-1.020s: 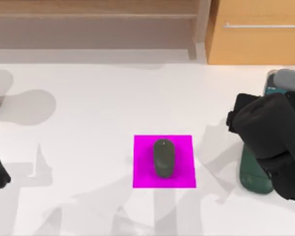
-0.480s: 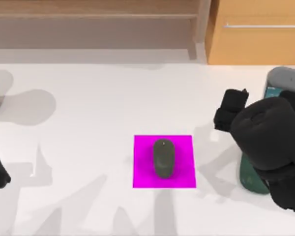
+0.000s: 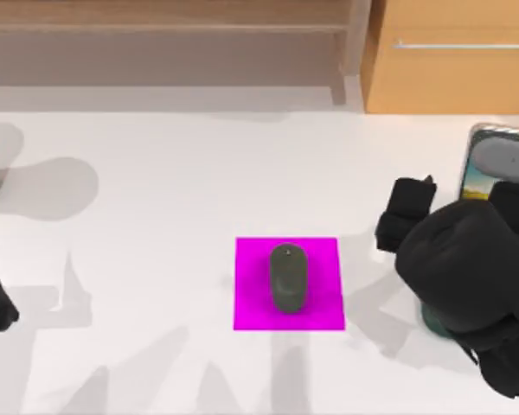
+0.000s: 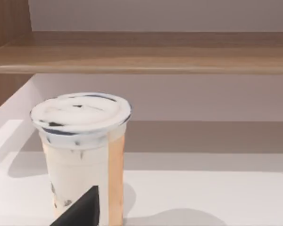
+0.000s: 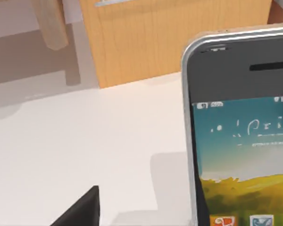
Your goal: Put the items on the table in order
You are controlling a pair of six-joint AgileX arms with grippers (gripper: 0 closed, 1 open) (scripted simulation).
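Open table (image 3: pixel 173 216) surrounds the mouse (image 3: pixel 287 277); right arm (image 3: pixel 467 277) crowds the smartphone (image 3: pixel 493 160).

Our right arm (image 3: pixel 467 277) covers most of the phone (image 3: pixel 493 160), whose far side runs off the top view's right edge. At the left edge, a cup (image 4: pixel 82 155) is cut off too.

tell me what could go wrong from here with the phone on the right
The right end effector sits beside the smartphone, and that arm covers most of the phone in the top view, so a grasp could land off-centre and let it slip. The phone lies near the table's right edge, so a nudge might push it off. Carrying it left could clip the mouse on the magenta mat.
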